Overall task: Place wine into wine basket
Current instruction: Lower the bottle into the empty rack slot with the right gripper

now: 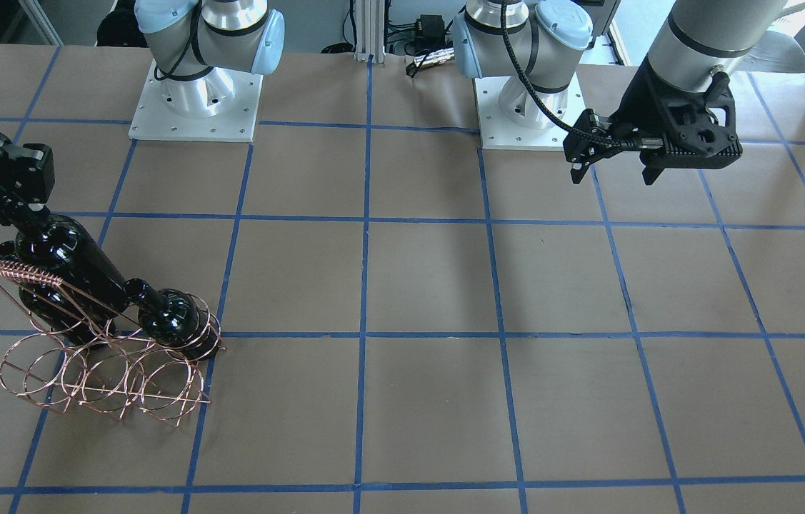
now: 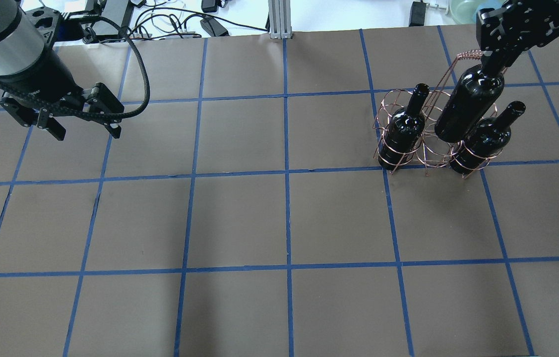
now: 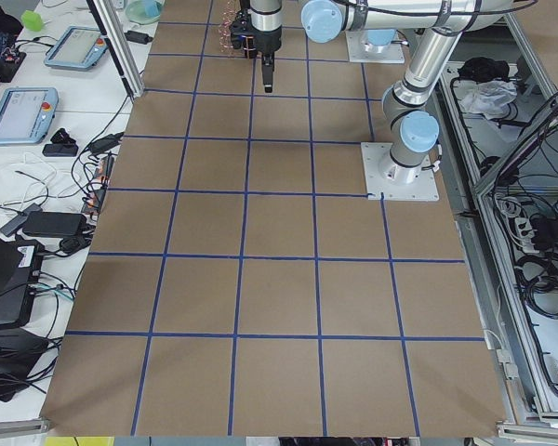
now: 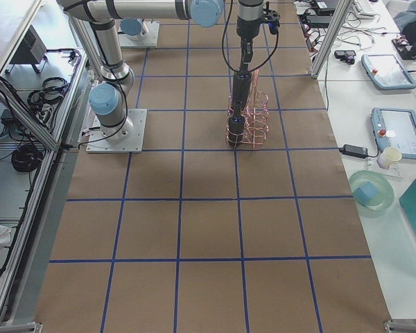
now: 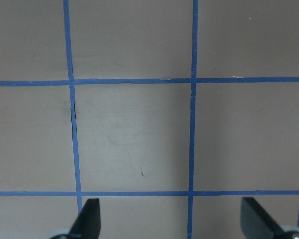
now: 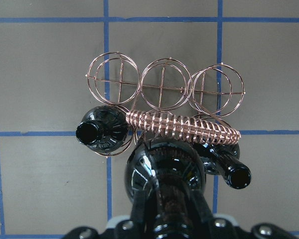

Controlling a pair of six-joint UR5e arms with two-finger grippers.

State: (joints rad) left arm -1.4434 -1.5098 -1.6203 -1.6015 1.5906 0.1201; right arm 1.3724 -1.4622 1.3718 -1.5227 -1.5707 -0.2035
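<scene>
Wine [image 2: 467, 106] hangs by its neck from the right gripper [image 2: 493, 63], whose fingers are clamped tight around the glass, over the basket [image 6: 162, 91] at the robot's right side of the table [image 2: 239, 223]. 2 bottles [image 2: 401, 134] [image 2: 480, 144] already stand in the end rings of 1 row, and the held bottle sits between them, above the middle ring of that row; the other row of 3 rings is empty. How deep its base has gone into the ring cannot be told. The coiled handle [image 6: 184, 127] runs just beside the bottle's shoulder in the right wrist view. The left gripper [image 2: 87, 133] hovers well apart over bare table, fingers spread wide and holding nothing.

To finish well, the descent should probably be straight and slow, with the bottle kept upright and centred on the ring so the glass clears both neighbours and the handle. The grip is best released only once the base rests on the bottom wires.
</scene>
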